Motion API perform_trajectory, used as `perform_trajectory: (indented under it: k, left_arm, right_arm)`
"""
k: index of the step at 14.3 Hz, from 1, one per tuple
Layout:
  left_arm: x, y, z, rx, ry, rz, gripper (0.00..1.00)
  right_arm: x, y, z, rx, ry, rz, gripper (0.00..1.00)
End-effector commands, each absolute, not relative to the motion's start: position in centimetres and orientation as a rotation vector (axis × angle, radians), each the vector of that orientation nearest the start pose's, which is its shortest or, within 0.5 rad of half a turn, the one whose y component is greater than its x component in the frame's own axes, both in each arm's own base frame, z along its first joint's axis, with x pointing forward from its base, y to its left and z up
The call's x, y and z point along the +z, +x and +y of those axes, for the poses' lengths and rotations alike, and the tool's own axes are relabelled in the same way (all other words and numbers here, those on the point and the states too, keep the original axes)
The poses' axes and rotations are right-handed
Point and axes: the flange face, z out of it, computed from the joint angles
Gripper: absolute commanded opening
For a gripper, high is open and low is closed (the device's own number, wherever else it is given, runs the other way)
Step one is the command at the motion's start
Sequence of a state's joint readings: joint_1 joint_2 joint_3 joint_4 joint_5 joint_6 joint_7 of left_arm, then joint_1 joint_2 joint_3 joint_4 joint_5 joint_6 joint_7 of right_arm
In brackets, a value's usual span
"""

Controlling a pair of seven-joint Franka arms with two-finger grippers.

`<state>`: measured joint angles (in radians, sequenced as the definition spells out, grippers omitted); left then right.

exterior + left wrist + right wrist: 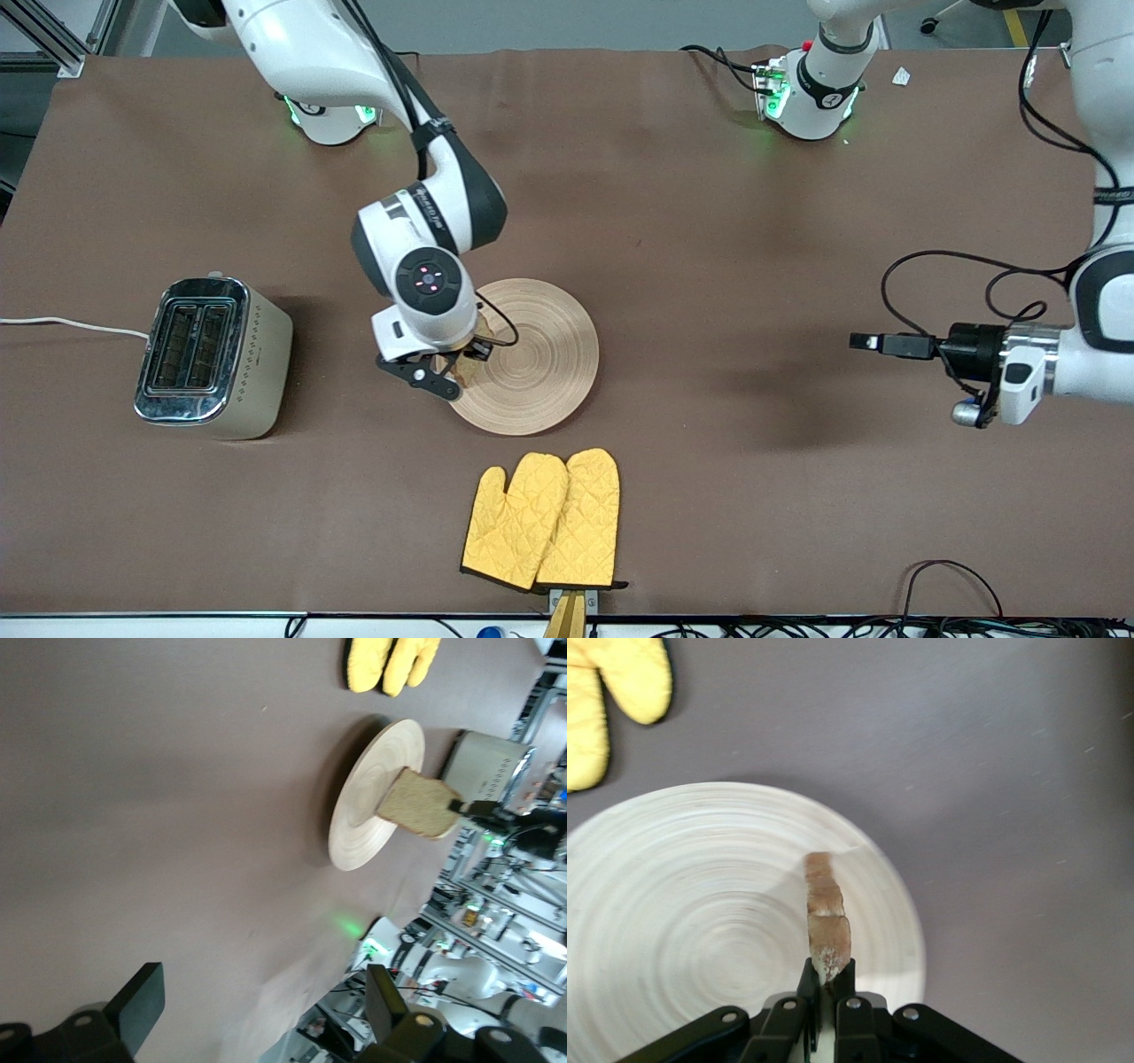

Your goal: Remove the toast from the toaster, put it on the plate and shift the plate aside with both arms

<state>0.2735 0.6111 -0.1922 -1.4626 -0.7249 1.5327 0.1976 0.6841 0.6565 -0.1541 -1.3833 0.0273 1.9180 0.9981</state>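
Observation:
The pale wooden plate [542,368] lies mid-table; it also shows in the left wrist view [365,802] and the right wrist view [682,921]. My right gripper [454,365] is shut on the brown toast [467,369] and holds it edge-on just above the plate's rim on the toaster side. In the right wrist view the gripper [830,979] pinches the slice [826,912] by one end. The left wrist view shows the toast [421,804] standing over the plate. My left gripper [866,341] is open and empty, held slanting down over bare table toward the left arm's end [261,1005].
A silver toaster [213,354] with empty slots stands toward the right arm's end of the table. Two yellow oven mitts [545,518] lie nearer to the front camera than the plate. Black cables trail from the left arm.

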Motion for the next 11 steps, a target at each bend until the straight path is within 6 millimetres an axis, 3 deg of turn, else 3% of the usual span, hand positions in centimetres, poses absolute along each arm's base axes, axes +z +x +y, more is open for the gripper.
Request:
perform_trajectory:
  k: [1, 2, 3, 5, 7, 8, 9, 11]
  left_arm:
    - [32.2, 67.2, -2.3, -0.457, 2.121, 0.075, 1.0]
    - [31.1, 67.3, -3.0, -0.469, 2.095, 0.075, 1.0]
    - [30.0, 67.5, -4.5, -0.455, 2.062, 0.051, 1.0]
    - [28.0, 68.4, -6.3, -0.385, 2.013, 0.077, 1.0]
    - [27.0, 68.8, -9.9, -0.351, 1.987, 0.074, 0.98]
    - [26.4, 68.8, -11.7, -0.345, 1.975, 0.081, 0.97]
    - [26.0, 68.7, -13.9, -0.341, 1.965, 0.08, 0.94]
    - [23.9, 68.1, -18.2, -0.294, 1.985, 0.012, 0.84]
  right_arm:
    - [31.1, 60.3, 40.3, -0.05, -3.104, 0.878, 0.5]
    - [31.0, 60.0, 41.2, -0.063, -3.073, 0.891, 0.71]
    - [31.2, 59.9, 41.8, -0.077, -3.039, 0.91, 1.0]
    - [32.5, 60.2, 42.5, -0.115, -3.01, 0.883, 1.0]
    - [33.8, 60.5, 42.3, -0.133, -3.005, 0.876, 1.0]
    - [35.5, 61.0, 41.5, -0.159, -2.987, 0.88, 1.0]
    - [37.0, 61.9, 40.0, -0.174, -2.971, 0.882, 1.0]
    - [40.3, 63.8, 34.7, -0.139, -2.997, 0.832, 1.0]
